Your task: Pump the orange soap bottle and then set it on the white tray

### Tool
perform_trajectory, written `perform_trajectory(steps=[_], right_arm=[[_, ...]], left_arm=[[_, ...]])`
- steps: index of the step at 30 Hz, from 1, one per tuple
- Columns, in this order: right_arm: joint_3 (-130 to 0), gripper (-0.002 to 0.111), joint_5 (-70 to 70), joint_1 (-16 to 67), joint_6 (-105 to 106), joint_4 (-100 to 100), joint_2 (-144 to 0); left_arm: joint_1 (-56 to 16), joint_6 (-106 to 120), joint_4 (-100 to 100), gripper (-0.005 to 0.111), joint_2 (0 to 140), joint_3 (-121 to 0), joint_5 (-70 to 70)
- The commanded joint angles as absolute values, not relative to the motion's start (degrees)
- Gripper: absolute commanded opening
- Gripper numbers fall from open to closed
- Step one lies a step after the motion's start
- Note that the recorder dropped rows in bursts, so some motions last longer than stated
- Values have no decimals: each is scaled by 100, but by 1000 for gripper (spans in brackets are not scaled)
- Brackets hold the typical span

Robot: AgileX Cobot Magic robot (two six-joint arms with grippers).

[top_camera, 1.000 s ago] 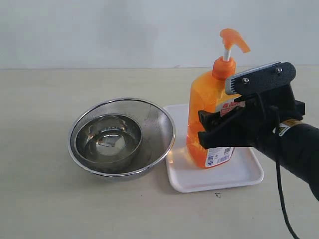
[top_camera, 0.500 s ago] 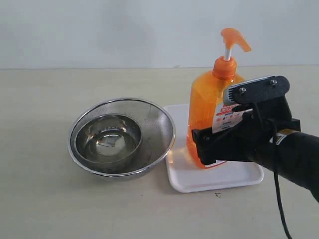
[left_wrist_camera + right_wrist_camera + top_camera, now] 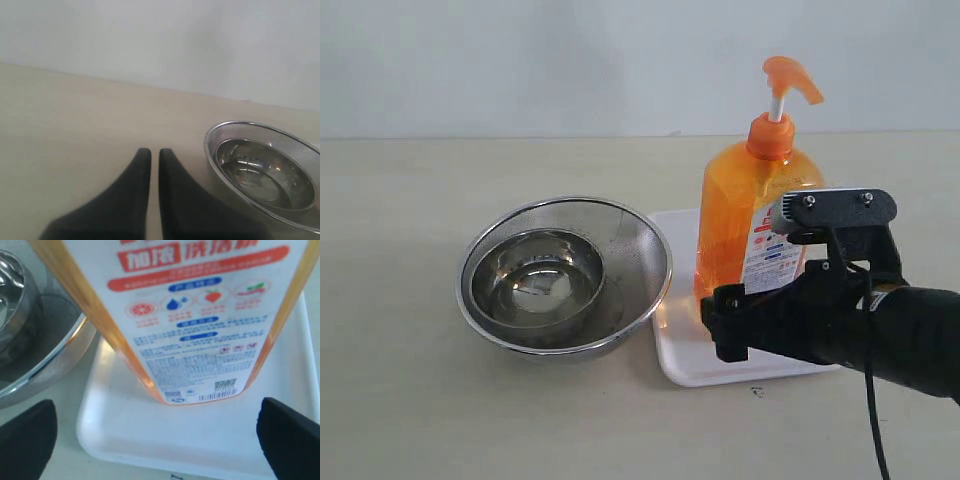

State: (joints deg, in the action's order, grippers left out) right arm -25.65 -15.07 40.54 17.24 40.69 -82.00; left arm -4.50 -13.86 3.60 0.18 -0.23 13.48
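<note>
The orange soap bottle stands upright on the white tray, its pump head raised on the white stem. My right gripper hangs low in front of the bottle, over the tray's front edge, open and off the bottle. In the right wrist view the bottle's label fills the top, and the right gripper shows its two black fingertips spread far apart with only the tray between them. My left gripper is shut on nothing, high over the bare tabletop.
A steel mesh bowl with a smaller steel bowl inside sits just left of the tray, its rim close to the tray's edge. In the left wrist view that mesh bowl lies beside my left gripper. A pale wall stands behind the table.
My right gripper has opened off the bottle, sunk lower and drawn back toward the table's front. The bottle stays standing on the tray.
</note>
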Motion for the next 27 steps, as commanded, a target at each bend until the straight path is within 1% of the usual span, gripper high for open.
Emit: perform_trajectory(steps=[1, 17, 21, 27], right_arm=[[-2562, 97, -1295, 4052, 1586, 4054, -8183], [-2562, 97, -80, 4066, 1682, 3912, -8183], [-2562, 97, -41, 4066, 1694, 3912, -8183], [-2562, 97, -741, 4066, 1389, 3912, -8183]], left_arm=[[-432, -1360, 389, 6, 0, 0, 1353], [-432, -1360, 389, 6, 0, 0, 1353], [-432, -1366, 389, 6, 0, 0, 1339], [-432, -1366, 389, 6, 0, 0, 1339]])
